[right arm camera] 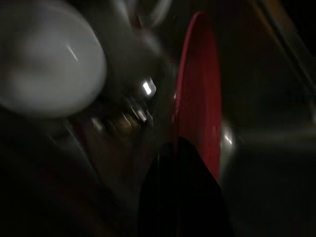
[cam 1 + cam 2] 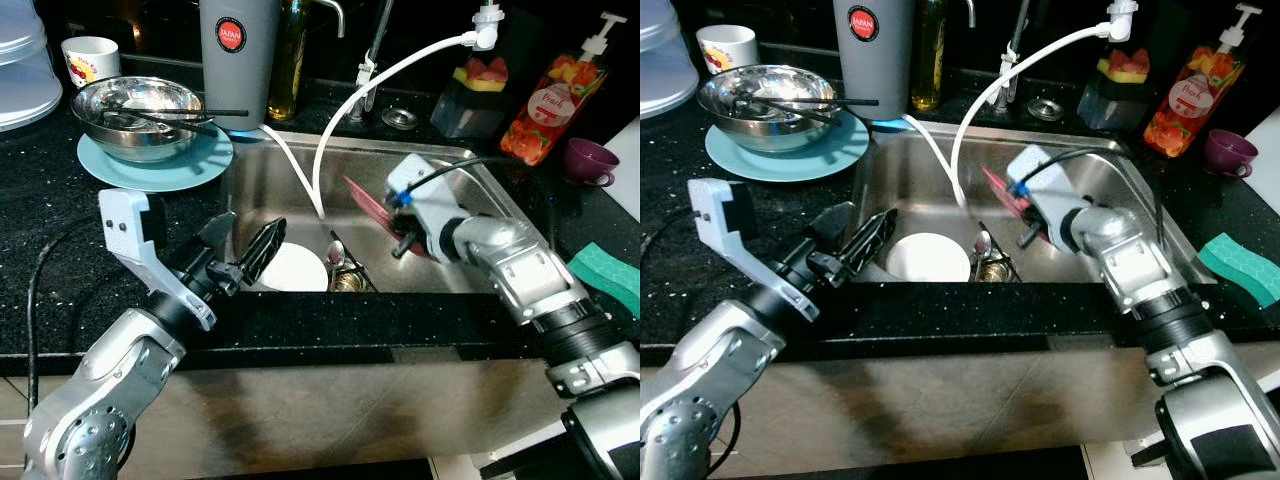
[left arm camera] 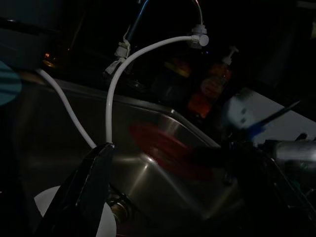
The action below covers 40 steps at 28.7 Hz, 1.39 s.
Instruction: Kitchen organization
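Red round plastic plate (image 2: 372,207) is held up over the stainless steel sink (image 2: 270,170), right of the white bowl (image 2: 293,268); our right claw (image 1: 178,148) pinches its rim to lift it. Our left claw (image 2: 243,252) hovers spread over the bowl.

The sink (image 2: 270,180) is brushed, dull-shining steel; the bench (image 2: 60,240) is glossy black speckled stone. The steel bowl (image 2: 135,115) gleams, and the red plate (image 2: 365,205) looks smooth.
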Tool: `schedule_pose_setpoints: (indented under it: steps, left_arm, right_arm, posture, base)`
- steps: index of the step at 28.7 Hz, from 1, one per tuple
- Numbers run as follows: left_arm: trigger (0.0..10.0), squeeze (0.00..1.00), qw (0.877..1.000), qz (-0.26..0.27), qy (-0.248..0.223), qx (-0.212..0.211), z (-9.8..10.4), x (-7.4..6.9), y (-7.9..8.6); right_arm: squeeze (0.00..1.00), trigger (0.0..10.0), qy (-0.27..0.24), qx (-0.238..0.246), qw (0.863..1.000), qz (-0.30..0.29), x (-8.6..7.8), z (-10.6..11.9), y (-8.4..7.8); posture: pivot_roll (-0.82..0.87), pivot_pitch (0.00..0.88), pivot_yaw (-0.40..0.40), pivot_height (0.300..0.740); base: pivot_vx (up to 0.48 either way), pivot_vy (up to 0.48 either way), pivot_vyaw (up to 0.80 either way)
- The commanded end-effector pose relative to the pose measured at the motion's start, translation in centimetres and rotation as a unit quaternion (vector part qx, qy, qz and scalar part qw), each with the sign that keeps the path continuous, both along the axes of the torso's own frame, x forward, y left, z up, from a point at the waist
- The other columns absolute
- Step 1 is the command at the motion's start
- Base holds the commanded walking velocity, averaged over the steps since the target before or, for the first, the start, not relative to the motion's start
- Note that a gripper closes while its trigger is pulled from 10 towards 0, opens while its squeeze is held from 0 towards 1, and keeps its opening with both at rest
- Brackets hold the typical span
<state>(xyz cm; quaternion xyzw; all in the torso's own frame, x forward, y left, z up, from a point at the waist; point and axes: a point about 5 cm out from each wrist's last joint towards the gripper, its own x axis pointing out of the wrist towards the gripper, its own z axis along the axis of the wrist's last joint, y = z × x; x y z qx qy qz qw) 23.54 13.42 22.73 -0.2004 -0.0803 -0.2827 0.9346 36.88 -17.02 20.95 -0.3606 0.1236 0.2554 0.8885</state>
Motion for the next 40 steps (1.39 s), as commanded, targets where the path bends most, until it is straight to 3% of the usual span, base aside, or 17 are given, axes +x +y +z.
schedule_pose_setpoints:
  steps: [1, 3, 4, 5, 8, 11, 12, 13, 14, 15, 17, 20, 22, 24, 34, 40]
  left_arm:
    - [10.0, 0.0, 1.0, -0.005, -0.004, 0.003, 0.0, 0.0, -0.3]
    - [10.0, 0.0, 1.0, -0.007, -0.005, 0.004, 0.1, 0.1, -0.4]
    - [10.0, 0.0, 1.0, -0.008, -0.005, 0.005, 0.1, 0.1, -0.5]
    - [10.0, 0.0, 1.0, -0.008, -0.006, 0.005, 0.1, 0.1, -0.5]
    - [10.0, 0.0, 1.0, -0.008, -0.007, 0.006, 0.1, 0.2, -0.6]
    - [10.0, 0.0, 1.0, -0.007, -0.008, 0.008, 0.2, 0.2, -0.6]
    - [10.0, 0.0, 1.0, -0.007, -0.008, 0.008, 0.2, 0.2, -0.6]
    - [10.0, 0.0, 1.0, -0.003, -0.01, 0.011, 0.2, 0.3, -0.5]
    - [10.0, 0.0, 1.0, -0.003, -0.01, 0.011, 0.2, 0.3, -0.5]
    - [10.0, 0.0, 1.0, 0.003, -0.013, 0.016, 0.4, 0.4, -0.3]
    - [10.0, 0.0, 1.0, 0.01, -0.016, 0.023, 0.5, 0.4, -0.1]
    - [10.0, 0.0, 0.999, 0.031, -0.024, 0.034, 0.8, 0.6, 0.6]
    - [10.0, 0.0, 0.998, 0.05, -0.027, 0.04, 0.9, 0.7, 1.1]
    - [10.0, 0.0, 0.996, 0.07, -0.027, 0.044, 1.0, 0.9, 1.7]
    - [10.0, 0.0, 0.984, 0.159, -0.033, 0.076, 1.2, 1.6, 4.1]
    - [10.0, 0.0, 0.98, 0.178, -0.031, 0.084, 1.0, 1.6, 4.6]
  right_arm:
    - [0.0, 10.0, 0.001, -0.026, 1.0, -0.015, 0.0, -0.4, -0.7]
    - [0.01, 10.0, 0.004, 0.008, 1.0, -0.006, -0.1, -0.3, 0.0]
    - [0.76, 10.0, 0.004, 0.021, 1.0, -0.004, -0.1, -0.1, 0.2]
    - [1.0, 10.0, -0.001, 0.046, 0.999, 0.005, -0.1, 0.2, 0.7]
    - [1.0, 10.0, -0.035, 0.124, 0.991, 0.028, 0.1, 1.8, 2.0]
    - [1.0, 10.0, -0.083, 0.216, 0.971, 0.054, 0.2, 4.2, 3.1]
    - [1.0, 10.0, -0.083, 0.216, 0.971, 0.054, 0.2, 4.2, 3.1]
    - [0.57, 10.0, -0.106, 0.306, 0.943, 0.078, -0.1, 6.1, 3.6]
    - [0.57, 10.0, -0.106, 0.306, 0.943, 0.078, -0.1, 6.1, 3.6]
    - [0.0, 10.0, -0.109, 0.403, 0.901, 0.12, -0.8, 7.8, 4.1]
    - [0.0, 10.0, -0.107, 0.459, 0.869, 0.154, -1.5, 8.6, 4.3]
    - [0.0, 10.0, -0.12, 0.494, 0.848, 0.152, -1.7, 8.7, 4.2]
    - [0.0, 10.0, -0.137, 0.49, 0.851, 0.134, -1.5, 8.6, 4.0]
    - [0.0, 10.0, -0.14, 0.504, 0.843, 0.129, -1.5, 8.8, 4.1]
    - [0.0, 10.0, -0.146, 0.505, 0.837, 0.149, -1.9, 9.1, 5.2]
    - [0.0, 10.0, -0.147, 0.509, 0.834, 0.154, -2.0, 9.1, 5.7]
  posture:
    - [0.16, 0.0, -0.132, 0.74]
    - [0.16, 0.0, -0.133, 0.74]
    - [0.16, 0.0, -0.133, 0.74]
    - [0.16, 0.0, -0.131, 0.74]
    - [0.16, 0.0, -0.131, 0.74]
    - [0.16, 0.0, -0.129, 0.74]
    - [0.16, 0.0, -0.129, 0.74]
    - [0.16, 0.0, -0.129, 0.74]
    - [0.16, 0.0, -0.129, 0.74]
    - [0.16, 0.0, -0.126, 0.74]
    - [0.17, 0.0, -0.123, 0.74]
    - [0.17, 0.0, -0.122, 0.74]
    - [0.18, 0.0, -0.123, 0.74]
    - [0.18, 0.0, -0.12, 0.74]
    - [0.19, 0.0, -0.116, 0.74]
    - [0.19, 0.0, -0.118, 0.74]
  base:
    - [0.0, 0.0, 0.0]
    - [0.0, 0.0, 0.0]
    - [0.0, 0.0, 0.0]
    - [0.0, 0.0, 0.0]
    - [0.0, 0.0, 0.0]
    - [0.0, 0.0, 0.0]
    - [0.0, 0.0, 0.0]
    - [0.0, 0.0, 0.0]
    - [0.0, 0.0, 0.0]
    - [0.0, 0.0, 0.0]
    - [0.0, 0.0, 0.0]
    - [0.0, 0.0, 0.0]
    - [0.0, 0.0, 0.0]
    - [0.0, 0.0, 0.4]
    - [0.0, 0.0, 0.8]
    - [0.0, 0.0, 0.8]
